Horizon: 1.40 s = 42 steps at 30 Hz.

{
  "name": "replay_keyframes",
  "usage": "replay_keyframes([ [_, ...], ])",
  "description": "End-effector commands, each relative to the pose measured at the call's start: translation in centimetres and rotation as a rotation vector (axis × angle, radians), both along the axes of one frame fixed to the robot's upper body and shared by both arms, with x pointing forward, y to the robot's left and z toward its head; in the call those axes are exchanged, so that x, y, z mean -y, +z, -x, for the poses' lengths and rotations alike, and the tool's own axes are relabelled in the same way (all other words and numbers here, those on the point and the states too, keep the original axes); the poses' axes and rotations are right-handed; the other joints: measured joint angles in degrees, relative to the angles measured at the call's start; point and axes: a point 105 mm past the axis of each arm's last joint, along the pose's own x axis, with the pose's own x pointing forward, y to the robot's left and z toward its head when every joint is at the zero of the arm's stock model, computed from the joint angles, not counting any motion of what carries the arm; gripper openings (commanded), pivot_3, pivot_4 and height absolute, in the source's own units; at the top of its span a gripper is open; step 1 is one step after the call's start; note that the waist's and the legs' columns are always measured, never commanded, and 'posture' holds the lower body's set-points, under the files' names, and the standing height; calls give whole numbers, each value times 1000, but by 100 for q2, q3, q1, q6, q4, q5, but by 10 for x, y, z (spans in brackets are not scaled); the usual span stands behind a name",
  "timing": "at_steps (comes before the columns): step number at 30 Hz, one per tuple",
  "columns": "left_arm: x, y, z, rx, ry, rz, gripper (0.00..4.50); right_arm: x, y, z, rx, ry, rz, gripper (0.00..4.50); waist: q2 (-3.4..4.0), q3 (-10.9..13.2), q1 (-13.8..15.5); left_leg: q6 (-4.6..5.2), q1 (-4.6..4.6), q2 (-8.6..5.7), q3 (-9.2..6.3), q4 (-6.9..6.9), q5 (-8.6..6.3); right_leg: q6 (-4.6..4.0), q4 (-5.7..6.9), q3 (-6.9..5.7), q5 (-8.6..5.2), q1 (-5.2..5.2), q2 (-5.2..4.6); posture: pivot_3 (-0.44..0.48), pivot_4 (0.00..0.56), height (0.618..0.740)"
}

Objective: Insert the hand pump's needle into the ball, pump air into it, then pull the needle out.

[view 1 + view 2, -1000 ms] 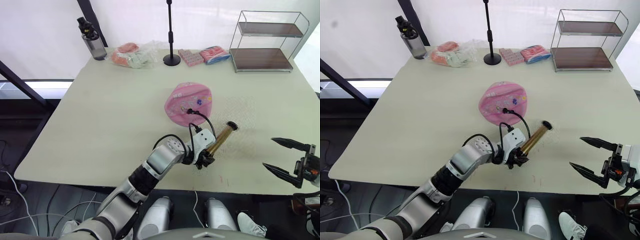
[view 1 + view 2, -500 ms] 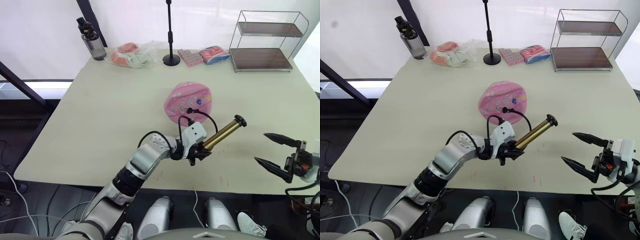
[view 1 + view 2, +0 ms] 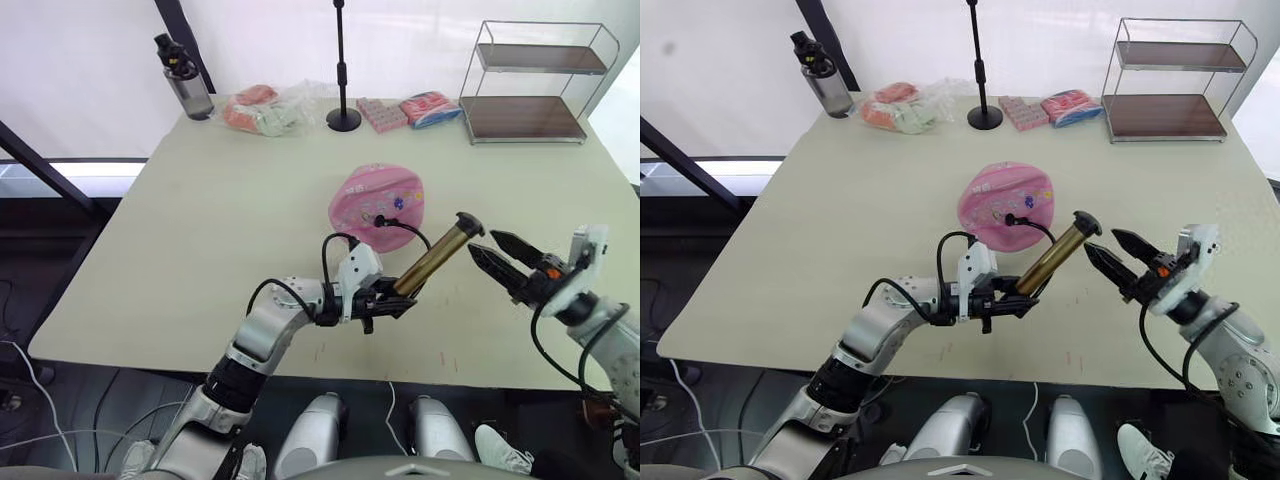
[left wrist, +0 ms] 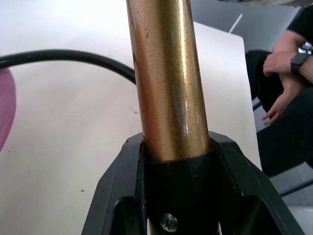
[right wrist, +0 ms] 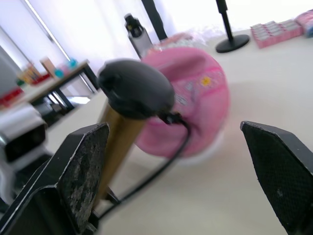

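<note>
The pink ball [image 3: 378, 207] lies mid-table. The gold hand pump [image 3: 432, 258] is held tilted above the table, its black top end [image 5: 137, 88] raised toward the right. My left gripper [image 3: 385, 301] is shut on the pump's lower black end cap [image 4: 178, 196]. The thin black hose [image 3: 405, 232] loops from the pump to a black fitting on the ball [image 3: 1009, 219]; the needle's pin is hidden there. My right gripper [image 3: 482, 246] is open, fingertips just right of the pump's top end and apart from it, with the ball [image 5: 200, 98] behind.
Along the table's back edge stand a dark bottle [image 3: 185, 85], a plastic bag of items [image 3: 265, 110], a black stand [image 3: 343, 115], pink packs [image 3: 415, 110] and a wire shelf [image 3: 530, 85]. A person's arms [image 4: 288, 73] show beyond the table's edge.
My left gripper has lifted the pump off the table and tilted it steeper. The right gripper has swung in from the table's right edge to the pump's top end.
</note>
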Motion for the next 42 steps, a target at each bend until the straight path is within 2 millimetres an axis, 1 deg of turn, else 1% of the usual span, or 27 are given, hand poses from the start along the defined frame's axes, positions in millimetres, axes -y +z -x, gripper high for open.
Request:
replay_keyframes([
  [1,0,12,-2,39,-9,75,1165,-13,21,3,12,42,-100,4500,0,0,-1,1,0,0,1,0,0,0,0,0,0,0,0,0,150,736],
  [5,0,9,0,30,-24,92,1165,-28,19,3,-29,102,-116,4500,1,0,-3,2,0,-1,0,1,-1,0,0,-2,0,0,1,0,150,736],
  [7,0,7,0,28,-29,95,1165,-34,18,0,-45,107,-136,4500,1,0,-20,4,0,-1,-1,0,-2,0,1,-3,0,0,3,0,150,736],
  [11,-1,6,0,22,-35,98,1165,-40,22,-7,-74,112,-202,4500,2,0,-66,14,2,0,-1,1,-7,0,8,-2,1,-2,4,0,150,736],
  [14,-1,4,1,20,-41,91,1165,-41,26,-12,-74,105,-226,4500,3,1,-96,15,2,0,-1,2,-8,0,8,-2,1,-2,5,0,150,736],
  [20,0,3,1,17,-46,90,1165,-41,33,-16,-64,99,-256,4500,3,1,-139,16,2,0,-2,2,-8,0,9,-3,1,-2,5,0,150,736],
  [38,1,-1,5,2,-41,90,1165,-40,29,-19,-58,96,-209,4500,4,1,-143,18,3,0,-2,2,-9,0,11,-3,1,-2,6,0,150,736],
  [39,2,-1,4,2,-40,90,1165,-40,29,-19,-60,97,-205,3970,4,1,-143,19,3,0,-2,3,-9,0,11,-2,1,-2,6,0,150,736],
  [40,2,-2,4,2,-38,90,1165,-40,28,-19,-63,98,-201,3663,4,1,-143,19,3,0,-2,3,-9,0,11,-2,1,-2,6,0,150,736],
  [42,2,-2,4,2,-37,91,1165,-41,27,-19,-67,101,-195,2801,4,1,-142,19,3,-1,-2,3,-9,0,11,-2,1,-2,6,0,150,736],
])
